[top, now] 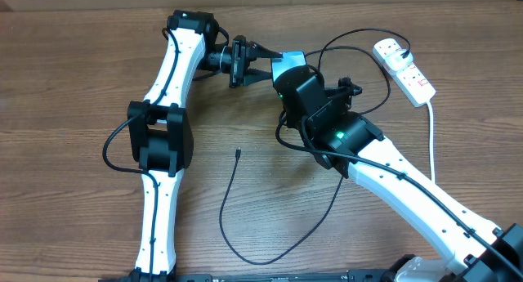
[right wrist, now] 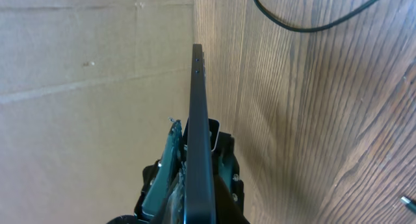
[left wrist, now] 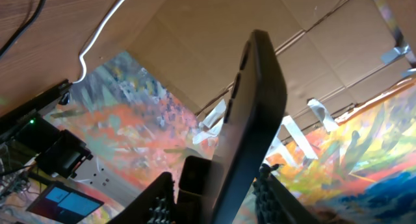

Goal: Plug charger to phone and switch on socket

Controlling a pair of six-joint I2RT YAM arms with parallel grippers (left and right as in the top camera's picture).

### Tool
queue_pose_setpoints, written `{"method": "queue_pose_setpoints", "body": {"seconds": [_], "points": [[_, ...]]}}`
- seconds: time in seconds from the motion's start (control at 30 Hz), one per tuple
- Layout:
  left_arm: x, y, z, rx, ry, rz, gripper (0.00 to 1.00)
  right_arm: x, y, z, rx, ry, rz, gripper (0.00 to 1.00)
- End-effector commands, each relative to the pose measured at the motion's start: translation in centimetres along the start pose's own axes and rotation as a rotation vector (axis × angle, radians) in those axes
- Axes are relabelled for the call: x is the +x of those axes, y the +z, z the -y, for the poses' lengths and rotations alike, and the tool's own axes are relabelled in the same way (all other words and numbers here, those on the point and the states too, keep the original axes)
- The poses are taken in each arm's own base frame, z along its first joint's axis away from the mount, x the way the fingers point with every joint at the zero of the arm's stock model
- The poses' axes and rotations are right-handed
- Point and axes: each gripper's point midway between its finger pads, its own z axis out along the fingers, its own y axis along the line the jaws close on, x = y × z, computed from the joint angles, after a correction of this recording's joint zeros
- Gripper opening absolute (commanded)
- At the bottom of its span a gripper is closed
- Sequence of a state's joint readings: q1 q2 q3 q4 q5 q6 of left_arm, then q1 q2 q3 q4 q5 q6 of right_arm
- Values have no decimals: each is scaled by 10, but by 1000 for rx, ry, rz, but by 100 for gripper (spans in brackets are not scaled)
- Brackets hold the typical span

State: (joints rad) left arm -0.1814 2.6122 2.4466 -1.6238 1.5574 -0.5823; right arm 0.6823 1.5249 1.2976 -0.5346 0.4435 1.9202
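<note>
Holding the phone [top: 288,64] on edge, right jaws clamped on it, left jaws astride its other end with grip impossible to tell, likely steadying it for the charger [top: 237,154] lying loose on the worktop [top: 82,192].

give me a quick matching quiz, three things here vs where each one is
Things:
1 phone
2 power strip
3 charger tip

Places:
A lying loose on the table, plugged into nothing
B gripped in the right hand
C lying flat toward the far right of the table

Pairs: 1-B, 2-C, 3-A
</note>
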Motion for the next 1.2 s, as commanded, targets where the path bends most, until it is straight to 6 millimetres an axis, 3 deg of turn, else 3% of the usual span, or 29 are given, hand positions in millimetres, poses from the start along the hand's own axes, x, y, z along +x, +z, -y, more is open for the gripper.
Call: {"method": "queue_pose_setpoints", "body": {"seconds": [0.0,0.43,0.67,1.03,1.17], "points": [[2,1,6,18,10,-15,34,10,-8,-14,-25,114,-55,4],[2,1,6,18,8,-15,39,16,-8,-14,-22,122,-87,4],[2,1,6,18,8,-15,25,17,-8,-13,-16,120,-91,4],[4,7,4,10,23,-23,40,19,6,-3,12,107,-76,5],[4,8,4,9,23,-25,37,21,7,-5,4,110,-80,4]]}}
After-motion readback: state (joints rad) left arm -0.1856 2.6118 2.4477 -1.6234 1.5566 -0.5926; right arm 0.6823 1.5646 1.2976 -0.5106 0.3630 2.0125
